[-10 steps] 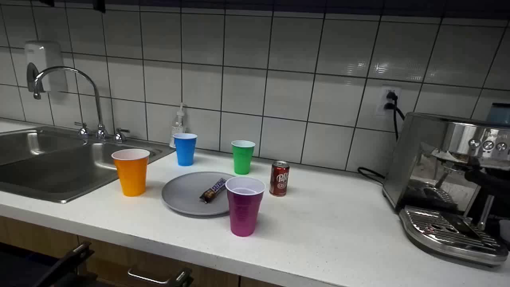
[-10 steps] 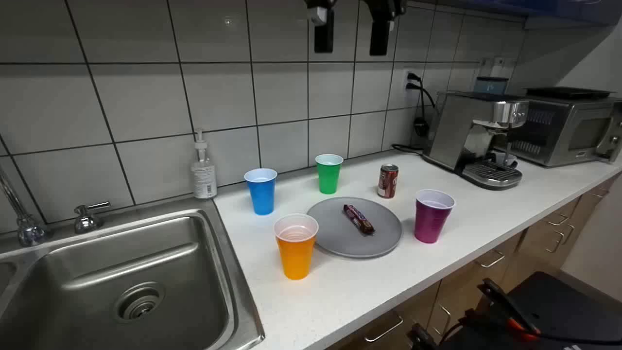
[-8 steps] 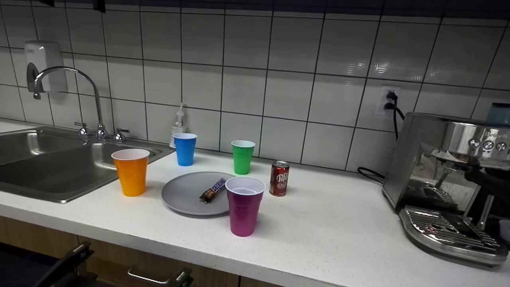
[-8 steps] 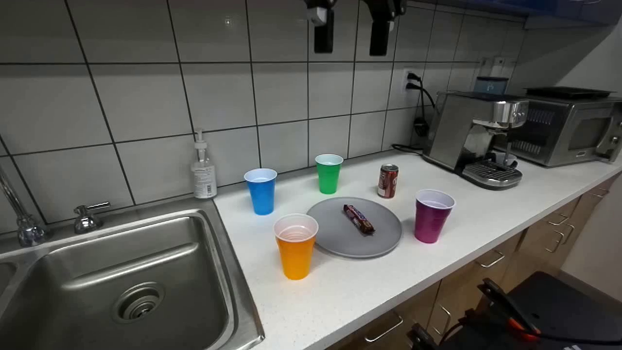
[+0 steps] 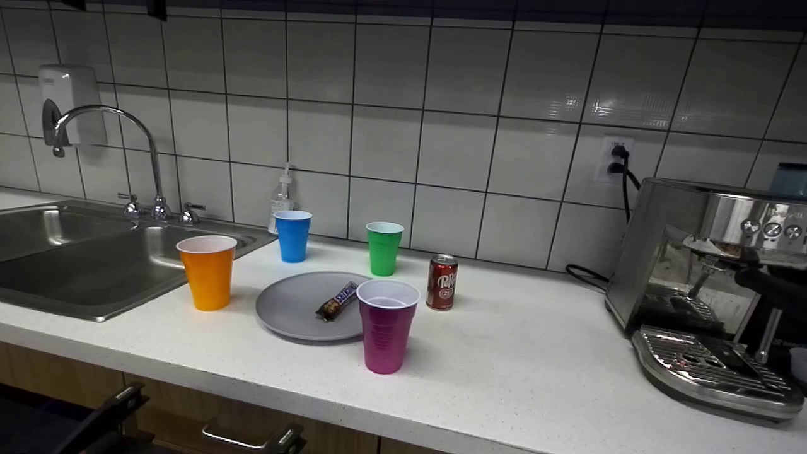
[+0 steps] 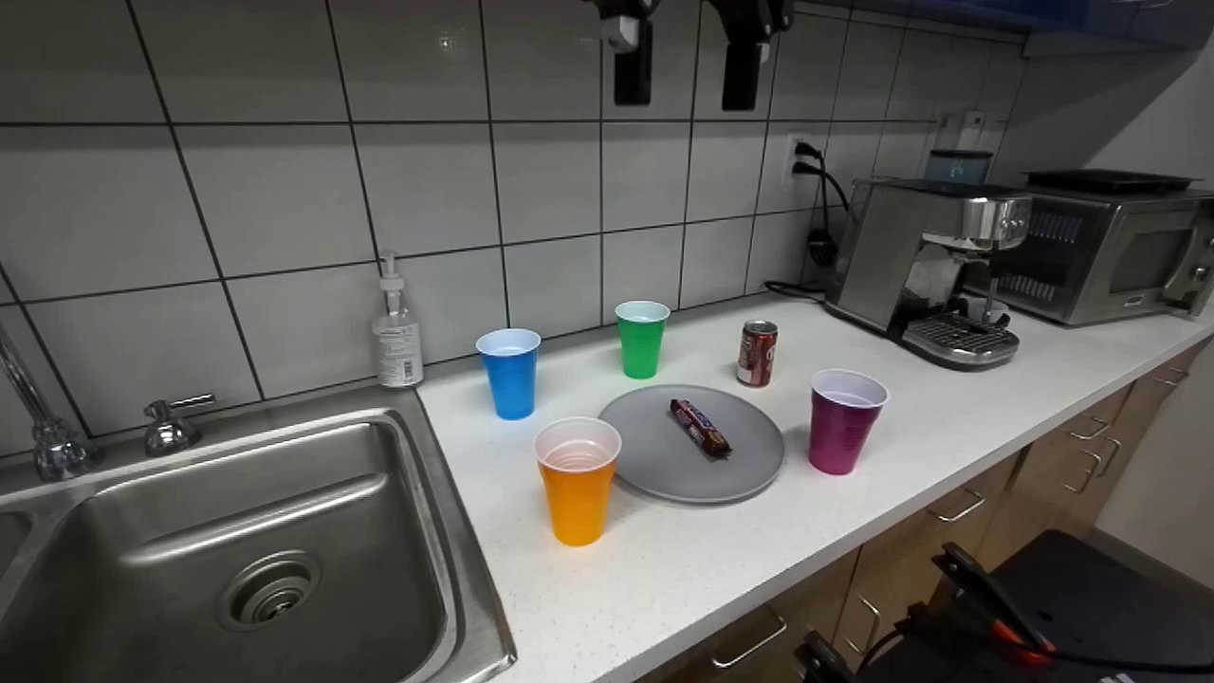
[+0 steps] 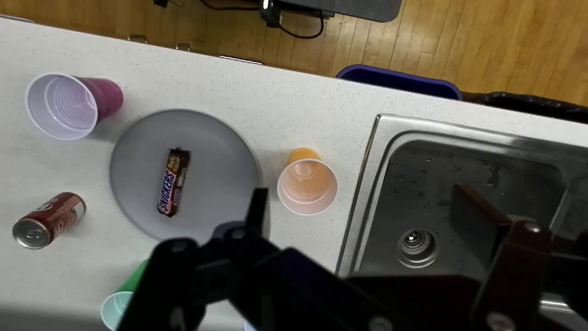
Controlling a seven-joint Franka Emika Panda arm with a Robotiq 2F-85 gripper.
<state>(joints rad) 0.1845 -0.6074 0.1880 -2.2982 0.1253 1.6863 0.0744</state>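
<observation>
High over the counter my gripper (image 6: 687,90) hangs open, its two dark fingers wide apart and nothing between them; only its tips peek in at the top of an exterior view (image 5: 116,9). Seen from the wrist, the fingers straddle the sink edge, with an orange cup (image 7: 307,186) just beyond. A grey plate (image 6: 645,441) bears a Snickers bar (image 7: 173,181). Around it stand a magenta cup (image 6: 844,427), a green cup (image 6: 642,343), a blue cup (image 6: 510,379) and a red Dr Pepper can (image 6: 757,354), all upright. The gripper's linkage hides most of the blue cup in the wrist view.
A steel sink (image 6: 465,569) with a faucet (image 5: 151,145) adjoins the counter. A pump bottle (image 6: 396,332) stands by the tiled wall. An espresso machine (image 6: 882,256) and a microwave oven (image 6: 1091,256) are at the opposite end. A dark chair-like object (image 6: 1072,607) sits below the counter front.
The gripper hangs as high as before. The cups, plate, bar and can have not moved.
</observation>
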